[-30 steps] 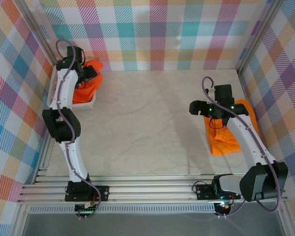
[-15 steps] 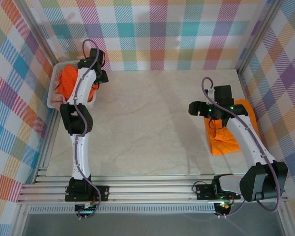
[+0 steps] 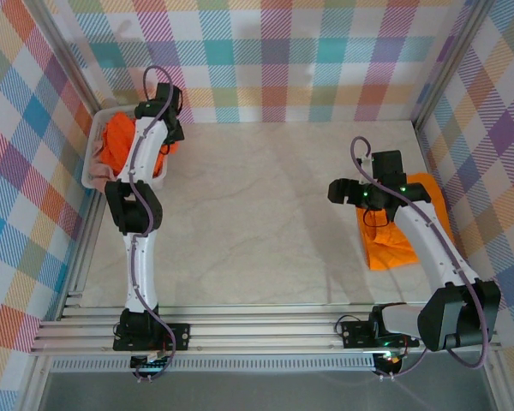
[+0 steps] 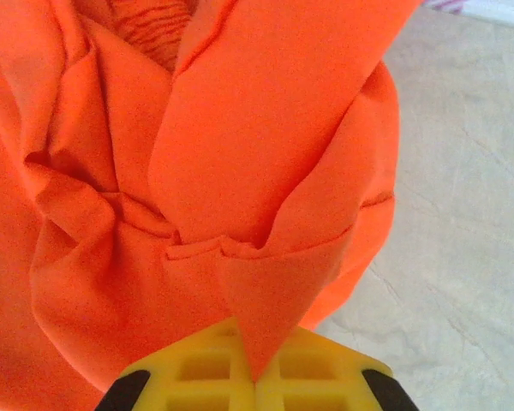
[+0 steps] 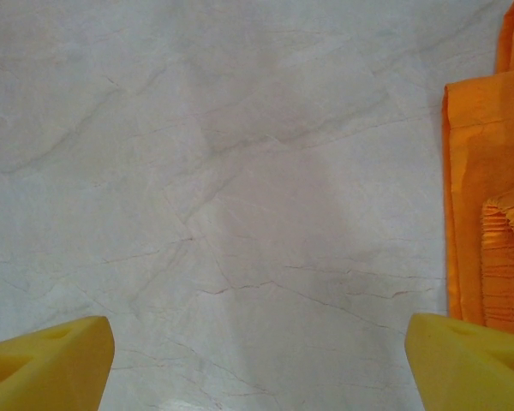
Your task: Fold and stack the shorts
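Left end effector (image 4: 255,378): clenched on a fold of crumpled orange shorts (image 4: 240,171) bunched just ahead, in basket (image 3: 92,175) | Right end effector (image 5: 257,364): released over bench (image 5: 240,171), folded orange shorts (image 5: 467,214) at its right | Risk: thin pinch may slip; cloth may snag basket rim.

A pale, marble-veined bench (image 3: 265,214) lay flat between walls of pastel plaid cloth (image 3: 308,51). A white plastic basket (image 3: 91,171) sat in its far left corner, close against the left wall. Slotted aluminium rails (image 3: 265,332) ran along the near edge.
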